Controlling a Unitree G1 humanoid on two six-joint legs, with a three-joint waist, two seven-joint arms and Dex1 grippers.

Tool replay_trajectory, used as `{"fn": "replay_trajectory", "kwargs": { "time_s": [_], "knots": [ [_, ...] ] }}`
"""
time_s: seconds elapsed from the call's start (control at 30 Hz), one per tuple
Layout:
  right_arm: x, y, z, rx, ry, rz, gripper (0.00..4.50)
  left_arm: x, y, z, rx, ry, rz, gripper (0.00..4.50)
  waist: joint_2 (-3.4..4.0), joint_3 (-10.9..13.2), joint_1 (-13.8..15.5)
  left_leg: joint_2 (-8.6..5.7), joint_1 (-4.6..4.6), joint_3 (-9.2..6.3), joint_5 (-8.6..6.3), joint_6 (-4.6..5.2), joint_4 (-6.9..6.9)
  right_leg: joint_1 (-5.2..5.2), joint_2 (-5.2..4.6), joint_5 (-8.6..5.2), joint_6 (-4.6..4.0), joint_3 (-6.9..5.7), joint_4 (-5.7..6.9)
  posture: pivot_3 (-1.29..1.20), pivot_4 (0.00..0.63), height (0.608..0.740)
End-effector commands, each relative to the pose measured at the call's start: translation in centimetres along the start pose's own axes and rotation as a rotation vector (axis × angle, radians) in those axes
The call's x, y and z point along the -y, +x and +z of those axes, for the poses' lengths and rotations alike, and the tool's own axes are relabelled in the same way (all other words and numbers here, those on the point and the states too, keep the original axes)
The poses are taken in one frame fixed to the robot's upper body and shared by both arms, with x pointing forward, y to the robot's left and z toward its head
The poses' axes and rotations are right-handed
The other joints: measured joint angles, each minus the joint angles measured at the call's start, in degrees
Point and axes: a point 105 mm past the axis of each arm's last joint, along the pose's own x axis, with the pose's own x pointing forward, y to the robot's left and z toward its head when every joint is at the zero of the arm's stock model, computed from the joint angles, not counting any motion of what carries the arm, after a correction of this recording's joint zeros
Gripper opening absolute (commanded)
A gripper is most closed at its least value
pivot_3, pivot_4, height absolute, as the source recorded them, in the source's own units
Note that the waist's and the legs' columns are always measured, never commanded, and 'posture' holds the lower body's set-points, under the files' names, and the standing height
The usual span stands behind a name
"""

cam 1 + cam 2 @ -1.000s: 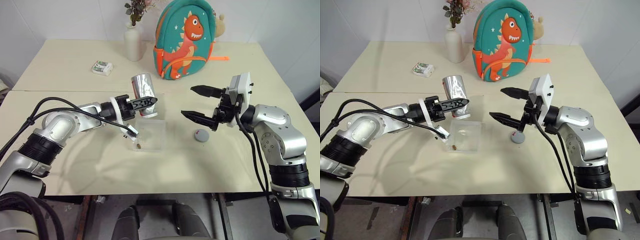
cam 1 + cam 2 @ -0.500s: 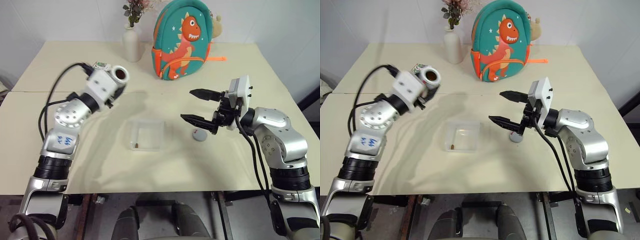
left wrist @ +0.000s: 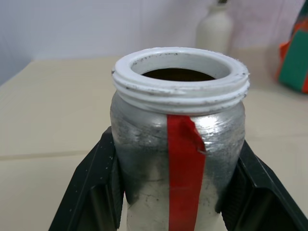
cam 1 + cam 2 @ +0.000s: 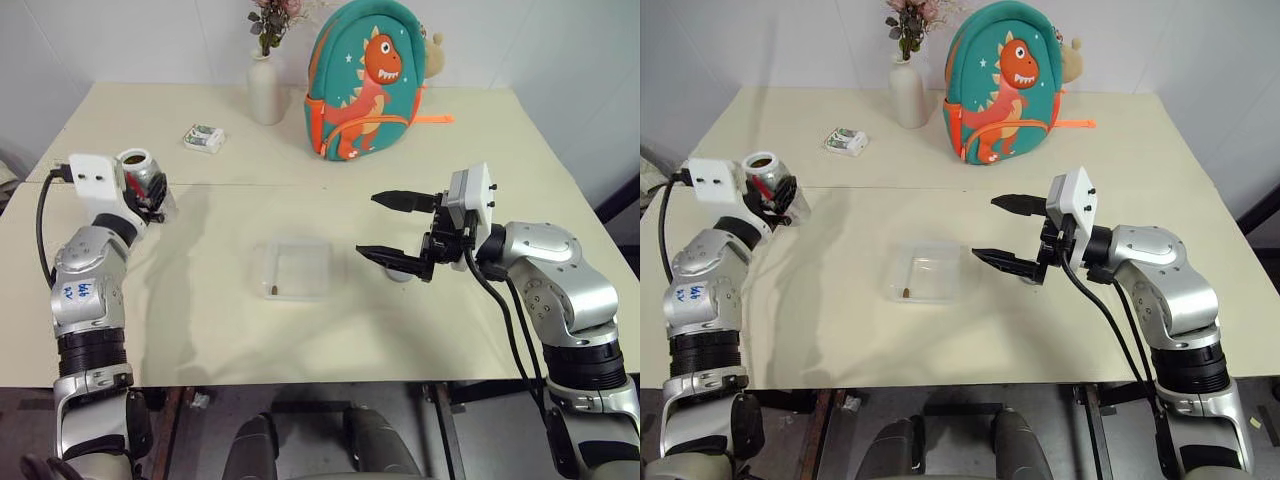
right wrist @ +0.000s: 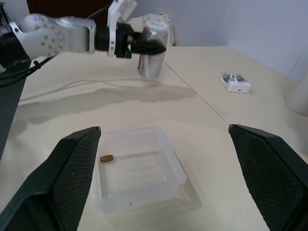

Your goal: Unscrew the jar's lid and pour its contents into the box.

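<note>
- On my left arm's (image 4: 82,292) upper casing I see blue handwriting, too small for me to read.
- The small packet (image 4: 204,137) at the far left of the table has green print I cannot make out.
- I can read no other text anywhere.

- The jar (image 3: 179,144) stands upright at the far left, lid off: silvery body, red strip down its side, white threaded rim, dark inside, clamped in the left gripper's (image 4: 150,193) jaws.
- The box (image 4: 293,268), clear and shallow, sits mid-surface.
- The contents (image 5: 107,158): one small brown bit lies in the box's near-left corner.
- The lid (image 4: 400,275) is mostly hidden right of the box.
</note>
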Motion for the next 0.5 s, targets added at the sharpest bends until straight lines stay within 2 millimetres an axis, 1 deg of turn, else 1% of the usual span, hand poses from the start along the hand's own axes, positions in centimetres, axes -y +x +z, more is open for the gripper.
{"fn": "replay_trajectory", "kwargs": {
  "time_s": [0.03, 0.17, 0.23, 0.27, 0.4, 0.43, 0.5],
  "knots": [
    [-0.2, -0.1, 0.8, 0.021, -0.042, -0.008, 4.48, 0.0, -0.4, 0.0, 0.081, 0.081, -0.019, 2.08, 0.00, 0.00, 0.00, 0.00, 0.00, 0.01, -0.01, -0.02, -0.03, 0.00, -0.01, 0.00, 0.00, 0.00, -0.06, 0.00, 0.150, 0.740],
    [-0.2, 0.0, 0.7, 0.021, -0.045, -0.009, 4.48, 0.0, -0.7, -1.4, 0.075, 0.051, -0.024, 2.08, -0.02, -0.01, 0.06, 0.00, -0.01, 0.06, -0.02, -0.03, -0.26, -0.01, -0.04, 0.01, 0.00, -0.01, -0.26, 0.00, 0.150, 0.740],
    [-0.3, 0.1, 0.6, 0.021, -0.046, -0.006, 4.50, 0.0, -1.0, -2.2, 0.069, 0.024, -0.034, 2.80, -0.02, -0.01, 0.04, 0.00, -0.01, 0.05, -0.02, -0.03, -0.33, -0.02, -0.04, 0.00, -0.01, -0.04, -0.29, 0.00, 0.150, 0.740],
    [-0.4, 0.1, 0.6, 0.021, -0.046, -0.004, 4.50, 0.0, -1.2, -2.5, 0.069, 0.006, -0.039, 3.02, -0.02, -0.01, -0.03, 0.00, -0.01, 0.05, -0.02, -0.04, -0.37, -0.02, -0.04, 0.00, -0.01, -0.04, -0.32, 0.00, 0.150, 0.740],
    [-0.4, 0.1, 0.6, 0.021, -0.044, -0.001, 4.50, -0.3, -1.8, -3.3, 0.047, 0.002, -0.029, 4.26, -0.02, -0.01, -0.04, 0.00, -0.01, 0.05, -0.03, -0.05, -0.39, -0.03, -0.04, 0.00, -0.01, -0.04, -0.34, 0.00, 0.150, 0.740],
    [-0.4, 0.1, 0.6, 0.022, -0.044, 0.001, 4.50, -0.2, -1.9, -3.6, 0.029, -0.010, -0.038, 4.49, -0.02, -0.01, -0.04, 0.01, -0.01, 0.05, -0.03, -0.05, -0.39, -0.03, -0.04, 0.00, -0.01, -0.04, -0.34, 0.00, 0.150, 0.740],
    [-0.4, 0.1, 0.6, 0.022, -0.044, 0.003, 4.50, -0.1, -2.3, -4.1, 0.005, -0.003, -0.051, 4.49, -0.02, -0.02, -0.05, 0.01, 0.00, 0.05, -0.03, -0.05, -0.38, -0.02, -0.04, 0.00, -0.01, -0.04, -0.34, 0.00, 0.150, 0.740]
  ]
}}
